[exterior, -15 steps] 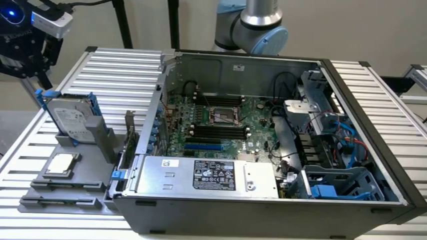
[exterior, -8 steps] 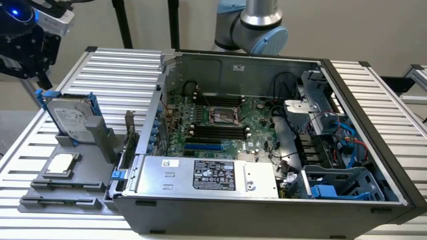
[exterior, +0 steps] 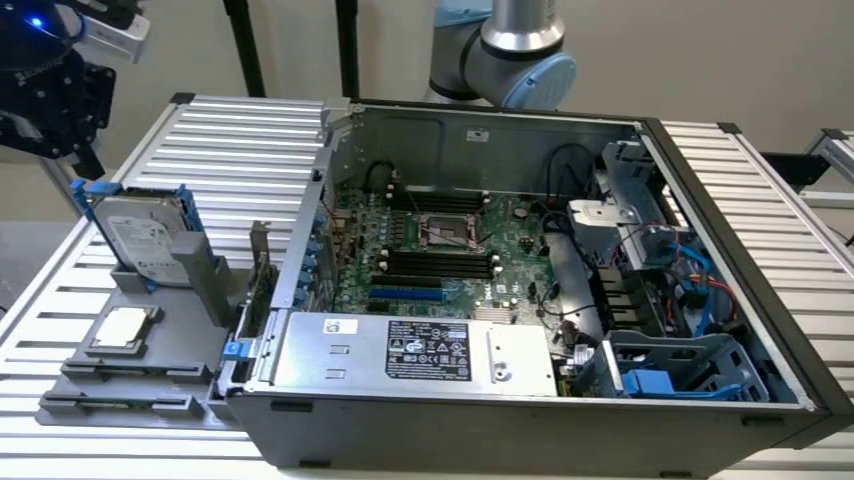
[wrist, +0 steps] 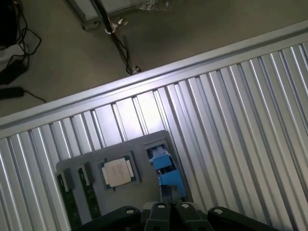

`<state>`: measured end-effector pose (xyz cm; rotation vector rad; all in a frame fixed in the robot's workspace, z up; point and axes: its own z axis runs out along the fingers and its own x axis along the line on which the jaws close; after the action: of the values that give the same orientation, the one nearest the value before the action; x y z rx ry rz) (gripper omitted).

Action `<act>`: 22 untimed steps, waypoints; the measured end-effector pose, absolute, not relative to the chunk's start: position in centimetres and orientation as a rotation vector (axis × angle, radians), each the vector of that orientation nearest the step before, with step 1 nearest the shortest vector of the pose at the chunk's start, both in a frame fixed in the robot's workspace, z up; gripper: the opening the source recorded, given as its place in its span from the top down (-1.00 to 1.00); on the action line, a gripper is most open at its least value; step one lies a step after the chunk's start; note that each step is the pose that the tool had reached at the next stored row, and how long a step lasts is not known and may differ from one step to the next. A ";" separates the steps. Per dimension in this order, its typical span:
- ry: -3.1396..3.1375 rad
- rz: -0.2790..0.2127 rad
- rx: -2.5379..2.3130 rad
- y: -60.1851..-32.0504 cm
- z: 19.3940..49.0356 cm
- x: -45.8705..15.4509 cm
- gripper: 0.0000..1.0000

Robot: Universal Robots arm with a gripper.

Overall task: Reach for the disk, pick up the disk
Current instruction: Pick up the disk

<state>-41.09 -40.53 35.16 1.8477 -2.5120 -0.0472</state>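
One black pincer (exterior: 54, 135) hanging above the edge of the ribbed table (exterior: 240, 130) at the exterior view's left, partly cut off, its tip right at the disk's top end; open or shut, cannot tell. Below it the disk (exterior: 140, 235), upright on edge in a grey holder (exterior: 200, 265), blue rails showing. Just beside, toward the near edge, a small square chip (exterior: 123, 328). To the right of the holder, an open computer case (exterior: 534, 435).

Pale wall (exterior: 747, 60); grey floor (wrist: 192, 38), black cables (wrist: 19, 43); ribbed table (exterior: 240, 140).
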 end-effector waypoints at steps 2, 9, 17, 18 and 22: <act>-2.488 -0.046 1.880 -40.5 35.2 -41.1 0.79; -2.422 -0.035 1.979 -40.5 35.2 -41.1 0.79; -2.338 -0.033 2.079 -40.1 35.1 -41.1 0.79; -2.326 -0.033 2.092 -40.1 35.1 -41.1 0.79; -2.295 -0.032 2.125 -39.9 35.1 -41.1 0.79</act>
<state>-41.10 -39.94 35.13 2.1255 -2.2945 -0.0323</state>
